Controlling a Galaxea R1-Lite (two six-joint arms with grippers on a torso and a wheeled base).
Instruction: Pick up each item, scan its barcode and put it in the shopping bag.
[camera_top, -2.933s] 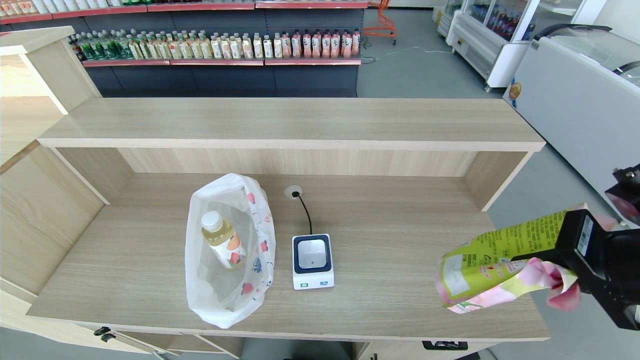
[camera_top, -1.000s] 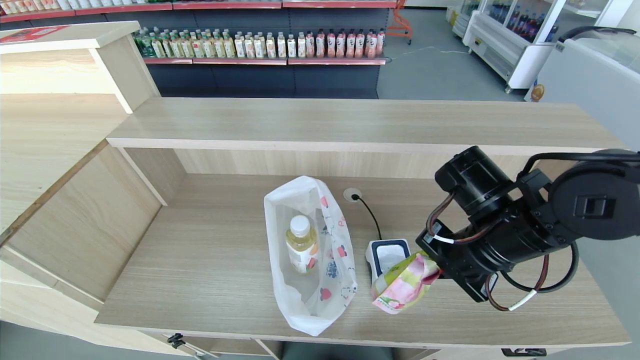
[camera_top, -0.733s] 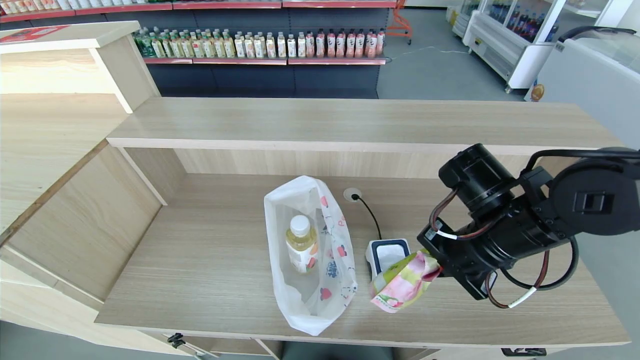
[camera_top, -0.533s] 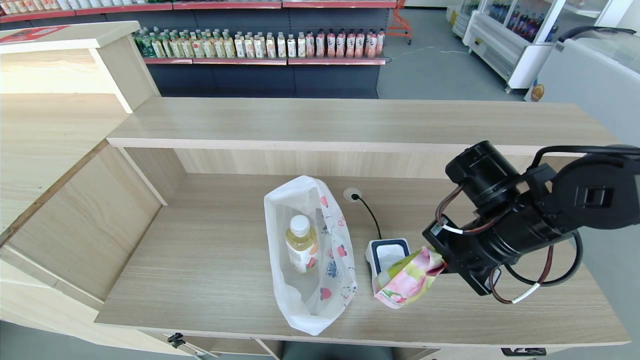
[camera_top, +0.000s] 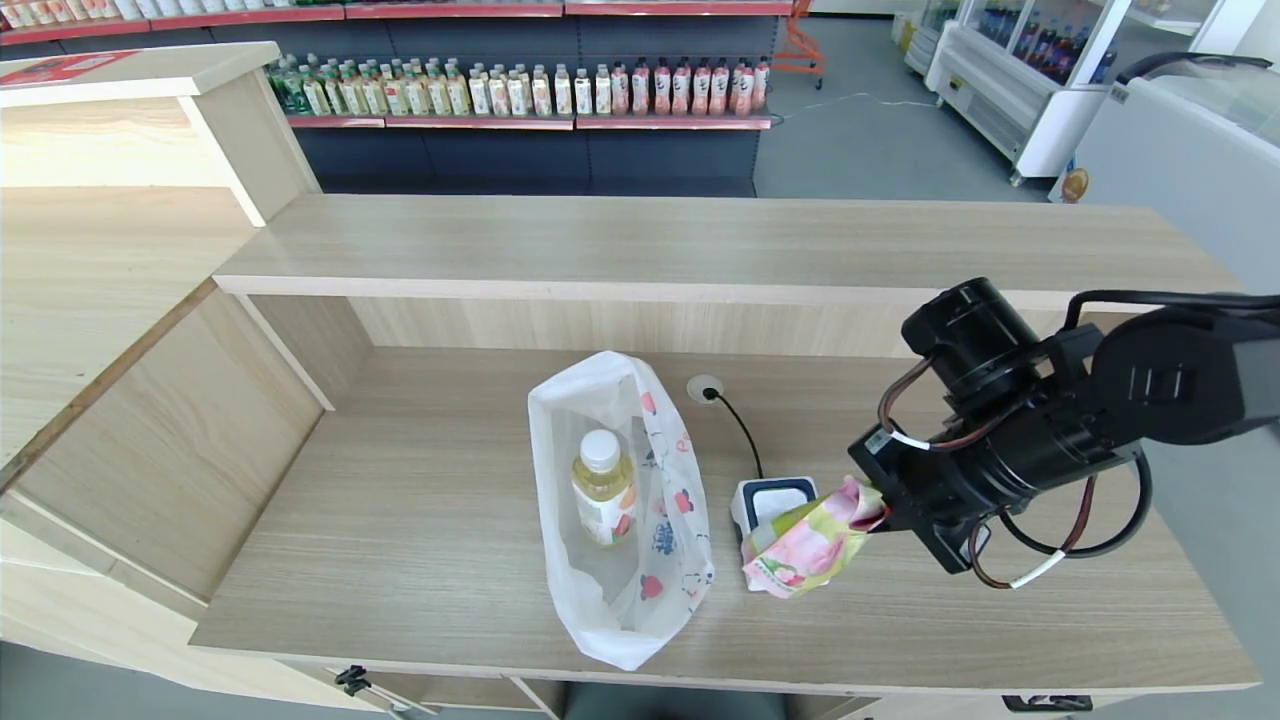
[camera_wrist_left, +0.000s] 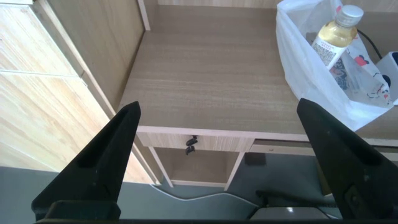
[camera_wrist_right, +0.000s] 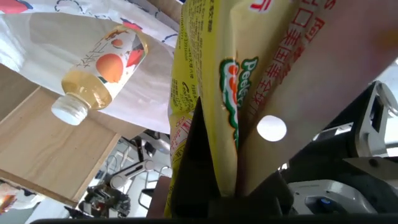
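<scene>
Left gripper (camera_wrist_left: 217, 109) spread wide, empty, near the counter's (camera_top: 400, 520) front edge. Shopping bag (camera_top: 680, 500), holding a fruit-labelled bottle (camera_top: 603, 490), stands at the scanner's (camera_top: 768, 497) nine o'clock. Right gripper (camera_top: 880, 508) clamps a yellow, green-lettered snack pouch (camera_top: 805, 545) over the scanner's five o'clock corner.

Here's the counter (camera_top: 420, 520): pale wood-grain, matt and smooth all the way across. The shopping bag (camera_top: 668, 520) is thin, see-through white plastic film, crinkled, with a soft sheen. Inside it, the bottle (camera_top: 603, 490) is clear plastic with a glossy printed label and a matt white cap (camera_top: 600, 450). The scanner (camera_top: 775, 497) has a smooth white plastic casing. The snack pouch (camera_top: 810, 545) is glossy film, yellow-green and pink, creased and crumpled where the right gripper (camera_top: 880, 510) pinches it, and that gripper's casing is matt black. The left gripper (camera_wrist_left: 214, 162) shows matt black fingers (camera_wrist_left: 99, 162) too.
</scene>
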